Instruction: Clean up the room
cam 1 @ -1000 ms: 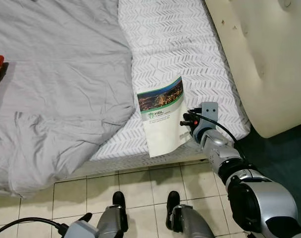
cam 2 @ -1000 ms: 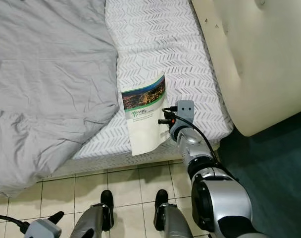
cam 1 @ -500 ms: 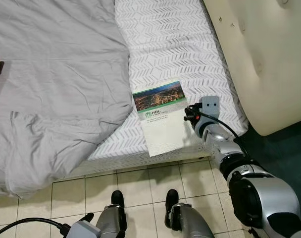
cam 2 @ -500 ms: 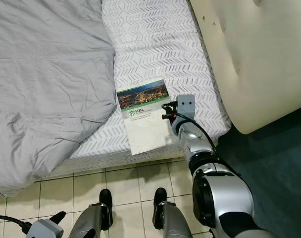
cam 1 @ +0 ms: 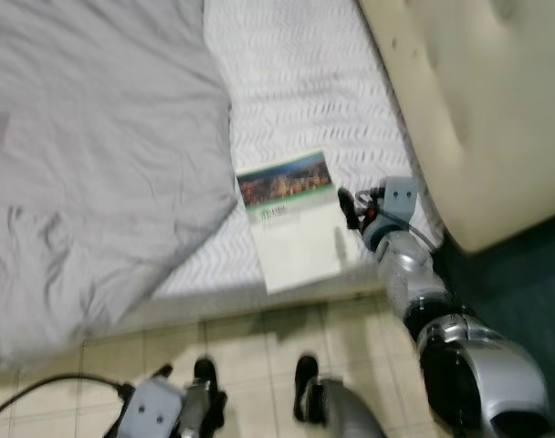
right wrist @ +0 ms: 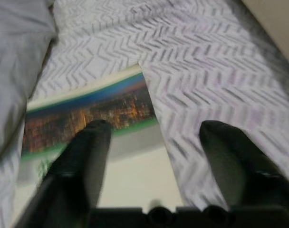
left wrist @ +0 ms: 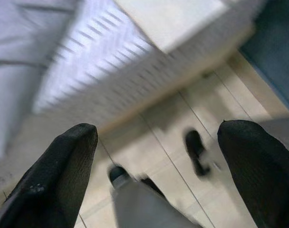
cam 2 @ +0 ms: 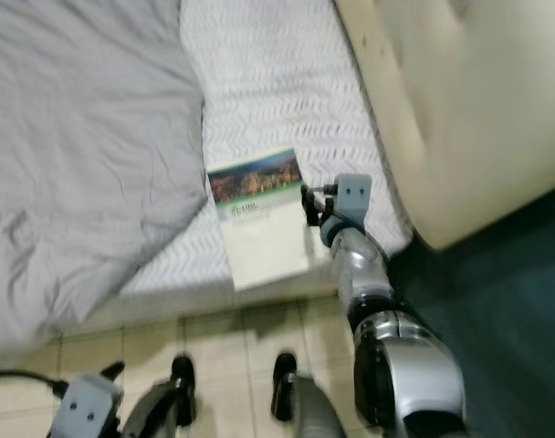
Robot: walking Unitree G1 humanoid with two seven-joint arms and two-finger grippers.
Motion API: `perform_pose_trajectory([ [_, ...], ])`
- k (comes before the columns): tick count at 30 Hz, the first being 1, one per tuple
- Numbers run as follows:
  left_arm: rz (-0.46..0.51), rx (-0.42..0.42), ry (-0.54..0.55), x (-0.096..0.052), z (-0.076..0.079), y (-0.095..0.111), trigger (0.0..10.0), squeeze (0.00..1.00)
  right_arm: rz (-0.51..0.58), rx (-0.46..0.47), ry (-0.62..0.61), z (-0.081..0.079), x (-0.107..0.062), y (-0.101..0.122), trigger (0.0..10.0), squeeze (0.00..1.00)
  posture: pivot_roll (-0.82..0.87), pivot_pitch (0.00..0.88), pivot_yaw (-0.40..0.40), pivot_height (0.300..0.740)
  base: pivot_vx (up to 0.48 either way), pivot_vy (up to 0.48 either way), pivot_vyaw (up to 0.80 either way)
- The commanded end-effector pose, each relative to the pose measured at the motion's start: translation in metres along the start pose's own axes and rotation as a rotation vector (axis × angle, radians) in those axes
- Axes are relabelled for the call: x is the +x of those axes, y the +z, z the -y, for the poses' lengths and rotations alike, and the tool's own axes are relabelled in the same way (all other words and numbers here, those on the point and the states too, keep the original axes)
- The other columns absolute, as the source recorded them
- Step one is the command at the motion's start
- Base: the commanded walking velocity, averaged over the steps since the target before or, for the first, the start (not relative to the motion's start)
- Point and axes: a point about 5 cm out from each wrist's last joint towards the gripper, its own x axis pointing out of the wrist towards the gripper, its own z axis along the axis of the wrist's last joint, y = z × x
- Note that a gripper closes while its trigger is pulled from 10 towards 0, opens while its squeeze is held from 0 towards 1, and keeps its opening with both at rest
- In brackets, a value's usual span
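While booklet [cam 1: 291, 222] lies flat on patterned sheet [cam 1: 287, 82], right pincer [right wrist: 151, 137] agape above it, empty, grey duvet [cam 1: 95, 146] alongside

The booklet [cam 1: 291, 219] lies flat on the bed [cam 1: 296, 82] near its lower edge, beside the grey duvet [cam 1: 95, 155]. The right end effector [cam 1: 349, 208] sits at the booklet's right edge. Frame is motion-blurred.
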Motion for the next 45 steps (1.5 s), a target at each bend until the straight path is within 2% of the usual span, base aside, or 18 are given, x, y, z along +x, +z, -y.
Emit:
perform_pose_trajectory([
  [1, -0.059, -0.019, 0.029, 0.007, -0.004, -0.019, 10.0, 0.0, -0.048, -0.025, -0.005, 0.006, -0.014, -0.024, 10.0, 1.0, 0.16, 0.301, -0.118, 0.74, 0.0, 0.0, 0.0],
  [2, -0.059, -0.019, 0.029, 0.007, -0.004, -0.019, 10.0, 0.0, -0.048, -0.025, -0.005, 0.006, -0.014, -0.024, 10.0, 1.0, 0.16, 0.301, -0.118, 0.74, 0.0, 0.0, 0.0],
  [3, -0.055, -0.028, 0.047, 0.015, -0.008, -0.021, 10.0, 0.0, -0.05, -0.003, -0.01, 0.01, -0.022, -0.033, 10.0, 1.0, 0.14, 0.269, -0.127, 0.74, 0.0, 0.0, 0.0],
  [4, -0.041, -0.036, 0.077, 0.028, -0.014, -0.022, 10.0, 0.0, -0.034, 0.046, -0.045, 0.02, -0.041, -0.049, 10.0, 1.0, 0.12, 0.187, -0.127, 0.74, 0.0, 0.0, 0.0],
  [5, -0.032, -0.039, 0.084, 0.035, -0.017, -0.022, 10.0, 0.0, -0.024, 0.047, -0.069, 0.024, -0.049, -0.054, 10.0, 1.0, 0.11, 0.117, -0.13, 0.74, 0.0, 0.0, 0.0],
  [7, -0.021, -0.037, 0.086, 0.038, -0.017, -0.021, 10.0, 0.0, -0.012, 0.048, -0.094, 0.028, -0.055, -0.057, 10.0, 1.0, 0.11, 0.117, -0.13, 0.74, 0.0, 0.0, 0.0],
  [9, 0.009, -0.028, 0.096, 0.055, -0.023, -0.018, 10.0, 0.0, 0.005, 0.066, -0.128, 0.027, -0.073, -0.067, 10.0, 1.0, 0.07, 0.032, -0.115, 0.74, 0.0, 0.0, 0.0],
  [11, 0.016, -0.027, 0.101, 0.063, -0.025, -0.018, 10.0, 0.0, 0.005, 0.073, -0.134, 0.025, -0.077, -0.07, 10.0, 1.0, 0.07, 0.019, -0.111, 0.74, 0.0, 0.0, 0.0],
  [12, 0.042, -0.044, 0.112, 0.078, -0.028, -0.014, 10.0, 0.0, 0.005, 0.036, -0.145, 0.022, -0.09, -0.077, 10.0, 1.0, 0.04, 0.0, -0.094, 0.74, 0.0, 0.0, 0.0],
  [14, 0.054, -0.051, 0.115, 0.084, -0.029, -0.012, 10.0, 0.0, 0.009, 0.016, -0.148, 0.021, -0.096, -0.079, 10.0, 1.0, 0.04, 0.0, -0.091, 0.74, 0.0, 0.0, 0.0],
  [15, 0.081, -0.056, 0.126, 0.093, -0.031, -0.008, 10.0, 0.0, 0.013, -0.008, -0.166, 0.022, -0.107, -0.08, 10.0, 0.0, 0.04, 0.0, -0.085, 0.74, 0.0, 0.0, 0.0],
  [18, 0.104, -0.065, 0.138, 0.097, -0.033, -0.005, 10.0, 0.0, 0.014, 0.006, -0.199, 0.028, -0.114, -0.078, 10.0, 0.0, 0.03, 0.0, -0.078, 0.74, 0.0, 0.0, 0.0],
  [22, 0.21, -0.199, 0.324, 0.094, -0.05, 0.011, 10.0, 0.0, 0.071, -0.017, -0.276, 0.046, -0.14, -0.065, 10.0, 0.0, 0.03, 0.0, -0.072, 0.74, 0.0, 0.0, 0.0],
  [25, 0.242, -0.196, 0.317, 0.101, -0.047, 0.024, 10.0, 0.0, 0.025, -0.025, -0.302, 0.051, -0.149, -0.072, 10.0, 0.0, 0.05, 0.0, -0.07, 0.74, 0.0, 0.0, 0.0],
  [27, 0.235, -0.135, 0.294, 0.109, -0.045, 0.026, 10.0, 0.0, -0.002, 0.006, -0.313, 0.05, -0.148, -0.077, 10.0, 0.0, 0.04, 0.0, -0.06, 0.74, 0.0, 0.0, 0.0],
  [30, 0.219, -0.154, 0.252, 0.114, -0.047, 0.024, 10.0, 0.0, -0.011, -0.029, -0.253, 0.042, -0.14, -0.077, 10.0, 0.0, 0.04, 0.0, -0.057, 0.74, 0.0, 0.0, 0.0],
  [33, 0.206, -0.086, 0.235, 0.12, -0.048, 0.022, 10.0, 0.0, -0.036, 0.006, -0.247, 0.037, -0.138, -0.076, 10.0, 0.0, 0.03, 0.0, -0.057, 0.74, 0.0, -0.288, 0.66],
  [45, 0.179, -0.065, 0.201, 0.134, -0.051, 0.016, 10.0, 0.0, -0.08, -0.026, -0.183, 0.03, -0.133, -0.077, 10.0, 0.0, 0.01, 0.0, -0.06, 0.74, 0.187, -0.412, 0.1],
])
